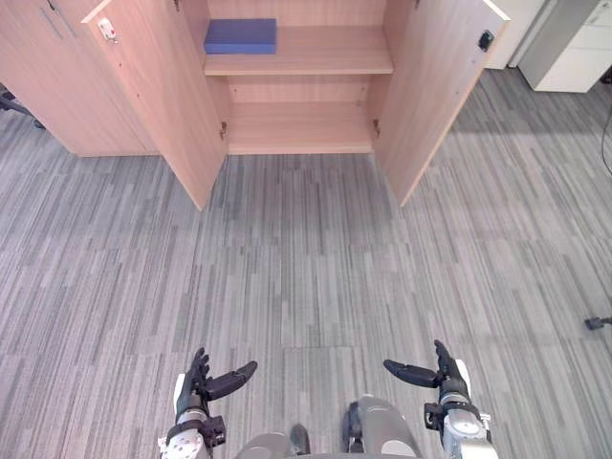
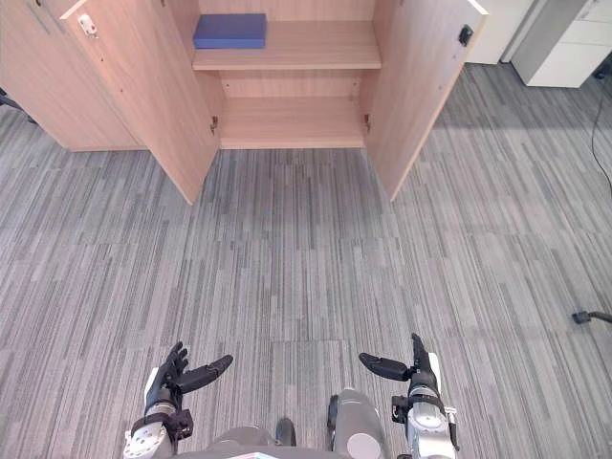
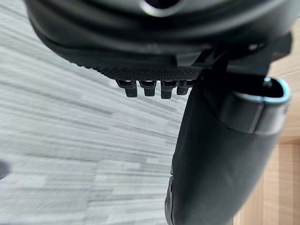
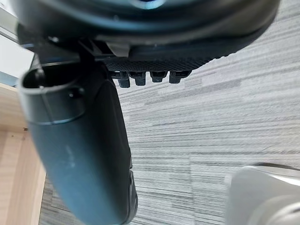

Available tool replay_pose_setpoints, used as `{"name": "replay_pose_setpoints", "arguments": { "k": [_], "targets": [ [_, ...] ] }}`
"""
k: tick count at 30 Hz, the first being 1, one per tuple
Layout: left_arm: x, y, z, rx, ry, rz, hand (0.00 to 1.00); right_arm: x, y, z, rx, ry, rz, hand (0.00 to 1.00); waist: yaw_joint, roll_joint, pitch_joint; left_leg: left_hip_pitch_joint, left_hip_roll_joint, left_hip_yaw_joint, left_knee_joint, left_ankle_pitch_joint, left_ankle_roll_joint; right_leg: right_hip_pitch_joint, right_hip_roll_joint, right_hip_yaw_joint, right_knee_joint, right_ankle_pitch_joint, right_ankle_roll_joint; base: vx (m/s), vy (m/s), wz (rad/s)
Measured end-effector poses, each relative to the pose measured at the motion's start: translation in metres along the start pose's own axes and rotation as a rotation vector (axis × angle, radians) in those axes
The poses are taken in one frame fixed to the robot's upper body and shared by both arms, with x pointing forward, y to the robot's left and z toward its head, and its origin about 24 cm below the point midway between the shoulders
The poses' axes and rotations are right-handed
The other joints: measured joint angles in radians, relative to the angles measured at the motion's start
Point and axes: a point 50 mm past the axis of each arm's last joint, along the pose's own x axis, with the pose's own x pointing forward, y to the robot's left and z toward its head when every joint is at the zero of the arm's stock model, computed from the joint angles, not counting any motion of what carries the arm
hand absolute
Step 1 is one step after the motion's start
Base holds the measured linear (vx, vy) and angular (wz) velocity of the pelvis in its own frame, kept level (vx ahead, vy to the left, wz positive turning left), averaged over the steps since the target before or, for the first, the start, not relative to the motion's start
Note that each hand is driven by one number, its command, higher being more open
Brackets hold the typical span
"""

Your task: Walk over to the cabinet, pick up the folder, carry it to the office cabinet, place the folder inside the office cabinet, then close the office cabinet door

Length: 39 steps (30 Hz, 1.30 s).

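The flat blue rectangular folder point(image 1: 240, 36) lies on the upper shelf of the light wooden office cabinet point(image 1: 298, 124), close to its left inner wall. The left wooden door point(image 1: 158, 96) and the right wooden door point(image 1: 440, 91) both stand wide open. The robot is well apart from the cabinet, on the grey striped carpet floor point(image 1: 306, 268). Its left hand point(image 1: 199, 386) and right hand point(image 1: 446, 382) hang low, both empty, with fingers straight and thumbs spread toward each other.

I judge the step is the walk to the cabinet; whether it is to take the folder or to close the doors, I cannot tell. The robot should go straight between the doors, without touching their edges. The folder looks thin, stiff and smooth, so a pinch at its front edge seems safer than a push. The shelf boards are flat and smooth.
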Motion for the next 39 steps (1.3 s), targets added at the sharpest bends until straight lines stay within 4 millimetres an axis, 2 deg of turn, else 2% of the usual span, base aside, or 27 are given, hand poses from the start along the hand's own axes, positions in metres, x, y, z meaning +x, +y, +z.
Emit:
{"name": "replay_pose_setpoints", "arguments": {
  "k": [2, 3, 4, 5, 7, 10, 11, 13, 14, 16, 18, 19, 20, 21, 23, 24, 25, 26, 27, 28, 30, 32, 33, 34, 35, 36, 39],
  "targets": [
    [0.006, -0.005, 0.012, -0.007, -0.037, -0.007, 1.00, 0.002, -0.003, 0.004, -0.019, -0.013, 0.001, 1.00, -0.015, 0.023, 0.025, 0.034, 0.047, -0.026, -0.021, -0.011, -0.022, -0.056, 0.029, -0.033, -0.147, 0.071, -0.001, 0.50, -0.091, 0.58],
    [0.008, -0.007, 0.015, -0.009, -0.049, -0.009, 1.00, 0.001, -0.004, 0.002, -0.020, -0.013, 0.000, 1.00, -0.018, 0.025, 0.029, 0.053, 0.065, -0.028, -0.022, -0.025, -0.049, -0.078, 0.035, -0.043, -0.252, 0.157, -0.004, 0.58, -0.114, 0.59],
    [0.009, -0.007, 0.016, -0.009, -0.052, -0.006, 1.00, -0.003, -0.005, -0.002, -0.021, -0.003, -0.003, 1.00, -0.021, 0.014, 0.028, 0.090, 0.077, -0.028, -0.023, -0.052, -0.097, -0.080, 0.041, -0.044, -0.375, 0.307, -0.020, 0.68, -0.144, 0.44],
    [0.007, -0.009, 0.011, -0.013, -0.034, -0.005, 1.00, -0.004, -0.010, -0.005, -0.028, 0.002, -0.012, 1.00, -0.023, 0.022, 0.030, 0.130, 0.101, -0.030, -0.014, -0.072, -0.131, -0.072, 0.042, -0.063, -0.356, 0.427, -0.069, 0.81, -0.195, 0.37],
    [0.010, -0.014, 0.013, -0.018, -0.037, -0.030, 1.00, 0.001, -0.008, 0.007, -0.010, -0.028, -0.016, 1.00, -0.042, 0.027, 0.038, 0.084, 0.122, -0.022, 0.104, -0.004, -0.227, -0.077, 0.035, -0.079, -0.256, 0.333, -0.087, 0.71, -0.214, 0.34],
    [0.004, -0.020, 0.005, -0.044, -0.016, -0.040, 1.00, -0.001, -0.007, 0.005, -0.023, -0.028, -0.006, 1.00, -0.036, 0.005, 0.061, -0.056, 0.150, 0.012, 0.585, 0.293, -0.243, 0.121, 0.030, -0.082, -0.289, 0.227, -0.087, 0.61, -0.223, 0.22],
    [0.002, -0.019, 0.004, -0.046, -0.020, -0.039, 1.00, -0.001, -0.003, 0.007, -0.019, -0.035, 0.005, 1.00, -0.025, 0.003, 0.066, -0.161, 0.202, 0.043, 0.828, 0.224, -0.218, 0.218, 0.053, -0.078, -0.341, 0.211, -0.100, 0.69, -0.200, -0.11],
    [0.004, -0.020, 0.009, -0.048, -0.039, -0.043, 1.00, -0.001, 0.004, 0.015, 0.023, -0.072, 0.012, 1.00, 0.017, -0.022, 0.079, -0.315, 0.243, 0.118, 0.970, 0.117, -0.160, 0.338, 0.060, -0.055, -0.417, 0.184, -0.100, 0.54, -0.138, -0.18],
    [0.004, -0.021, 0.010, -0.049, -0.044, -0.046, 1.00, -0.001, 0.006, 0.019, 0.041, -0.089, 0.014, 1.00, 0.030, -0.029, 0.083, -0.384, 0.251, 0.147, 0.950, 0.084, -0.137, 0.390, 0.062, -0.045, -0.460, 0.176, -0.098, 0.40, -0.055, -0.18],
    [0.003, -0.020, 0.008, -0.045, -0.036, -0.052, 1.00, 0.001, 0.006, 0.023, 0.047, -0.104, 0.013, 1.00, 0.053, -0.045, 0.086, -0.508, 0.209, 0.182, 0.667, 0.044, -0.121, 0.492, 0.047, -0.018, -0.523, 0.144, -0.076, 0.57, -0.028, -0.30],
    [0.002, -0.019, 0.002, -0.042, -0.011, -0.050, 1.00, 0.005, 0.003, 0.022, 0.066, -0.078, -0.007, 1.00, 0.069, -0.053, 0.088, -0.531, 0.138, 0.150, 0.321, 0.113, -0.137, 0.551, 0.022, 0.019, -0.542, 0.109, -0.045, 0.59, 0.083, -0.62],
    [0.000, -0.018, -0.001, -0.042, 0.001, -0.048, 1.00, 0.006, 0.000, 0.018, 0.069, -0.058, -0.024, 1.00, 0.088, -0.047, 0.083, -0.529, 0.113, 0.122, 0.158, 0.233, -0.142, 0.592, 0.018, 0.057, -0.571, 0.086, -0.022, 0.76, 0.207, -0.91],
    [-0.001, -0.017, -0.003, -0.039, 0.008, -0.044, 1.00, 0.006, -0.001, 0.015, 0.067, -0.045, -0.027, 1.00, 0.099, -0.049, 0.081, -0.521, 0.107, 0.115, 0.166, 0.300, -0.130, 0.610, 0.012, 0.079, -0.575, 0.073, -0.011, 0.65, 0.214, -0.74],
    [0.001, -0.014, -0.004, -0.030, 0.017, -0.032, 1.00, 0.005, 0.002, 0.008, 0.069, -0.018, -0.022, 1.00, 0.093, -0.077, 0.062, -0.521, 0.069, 0.114, 0.188, 0.320, -0.052, 0.612, -0.027, 0.098, -0.552, 0.054, 0.002, 0.81, 0.286, -0.15],
    [0.004, -0.019, 0.003, -0.031, -0.004, -0.040, 1.00, 0.003, -0.001, 0.000, 0.071, 0.014, -0.034, 1.00, 0.064, -0.087, 0.048, -0.517, 0.040, 0.123, 0.243, 0.253, -0.015, 0.564, -0.071, 0.130, -0.406, 0.051, 0.010, 0.75, 0.253, 0.04],
    [0.003, -0.018, 0.001, -0.027, 0.004, -0.039, 1.00, 0.002, 0.000, -0.005, 0.069, 0.037, -0.030, 1.00, 0.063, -0.092, 0.047, -0.465, 0.031, 0.141, 0.272, 0.188, -0.011, 0.524, -0.087, 0.165, -0.223, 0.059, 0.054, 0.63, 0.211, -0.26],
    [0.003, -0.016, -0.002, -0.020, 0.016, -0.034, 1.00, 0.000, 0.003, -0.008, 0.068, 0.048, -0.022, 1.00, 0.052, -0.093, 0.048, -0.385, 0.018, 0.146, 0.270, 0.136, -0.003, 0.460, -0.110, 0.189, 0.018, 0.119, 0.170, 0.61, 0.188, -0.27],
    [0.003, -0.015, -0.002, -0.016, 0.019, -0.032, 1.00, -0.001, 0.005, -0.009, 0.069, 0.052, -0.015, 1.00, 0.044, -0.093, 0.048, -0.340, 0.014, 0.149, 0.262, 0.115, 0.001, 0.418, -0.116, 0.198, 0.146, 0.128, 0.202, 0.47, 0.119, -0.18],
    [0.003, -0.011, -0.003, -0.006, 0.021, -0.024, 1.00, -0.001, 0.010, -0.009, 0.063, 0.053, 0.004, 1.00, 0.041, -0.092, 0.048, -0.274, 0.012, 0.152, 0.243, 0.092, 0.003, 0.357, -0.124, 0.195, 0.312, 0.112, 0.174, 0.53, 0.072, -0.27],
    [0.003, -0.007, -0.002, 0.017, 0.018, -0.019, 1.00, -0.002, 0.019, -0.008, 0.030, 0.048, 0.048, 1.00, 0.034, -0.087, 0.045, -0.161, 0.017, 0.157, 0.177, 0.078, 0.002, 0.267, -0.125, 0.155, 0.433, 0.069, 0.098, 0.60, 0.042, -0.28],
    [0.005, -0.004, 0.001, 0.029, 0.006, -0.017, 1.00, -0.002, 0.026, -0.005, 0.014, 0.033, 0.080, 1.00, 0.029, -0.075, 0.043, -0.074, 0.038, 0.155, 0.109, 0.071, -0.010, 0.188, -0.112, 0.091, 0.405, 0.036, 0.050, 0.53, -0.025, -0.11],
    [0.007, 0.001, 0.003, 0.040, 0.004, -0.007, 1.00, -0.001, 0.032, -0.001, 0.000, 0.022, 0.105, 1.00, 0.013, -0.070, 0.046, -0.005, 0.081, 0.155, 0.084, 0.069, -0.013, 0.094, -0.067, 0.030, 0.151, 0.007, 0.013, 0.49, -0.131, 0.14],
    [0.007, 0.001, 0.002, 0.041, 0.007, -0.007, 1.00, -0.001, 0.032, -0.002, -0.001, 0.023, 0.104, 1.00, 0.011, -0.071, 0.045, 0.006, 0.088, 0.152, 0.084, 0.067, -0.017, 0.086, -0.055, 0.024, 0.060, 0.018, 0.015, 0.51, -0.184, 0.31],
    [0.007, 0.005, 0.000, 0.052, 0.018, 0.002, 1.00, -0.003, 0.030, -0.005, -0.003, 0.032, 0.100, 1.00, 0.009, -0.087, 0.032, 0.031, 0.085, 0.139, 0.092, 0.040, -0.073, 0.097, -0.027, 0.030, -0.227, 0.157, 0.003, 0.54, -0.203, 0.38],
    [0.006, 0.004, -0.005, 0.048, 0.038, 0.002, 1.00, -0.005, 0.024, -0.014, -0.013, 0.055, 0.087, 1.00, 0.007, -0.092, 0.027, 0.051, 0.092, 0.127, 0.105, 0.006, -0.121, 0.101, -0.024, 0.048, -0.269, 0.299, -0.048, 0.55, -0.191, 0.28],
    [0.005, -0.003, -0.012, 0.030, 0.073, -0.003, 1.00, -0.003, 0.017, -0.015, -0.033, 0.070, 0.070, 1.00, 0.017, -0.055, 0.014, 0.046, 0.128, 0.121, 0.132, -0.003, -0.132, 0.095, 0.002, 0.034, -0.233, 0.283, -0.060, 0.64, -0.211, 0.08],
    [0.001, -0.019, -0.020, -0.002, 0.098, -0.040, 1.00, -0.004, 0.009, -0.016, -0.018, 0.072, 0.038, 1.00, 0.010, -0.053, 0.007, -0.074, 0.175, 0.110, 0.470, 0.065, -0.177, 0.187, 0.006, 0.029, -0.258, 0.195, -0.070, 0.50, -0.184, 0.07]
  ]
}}
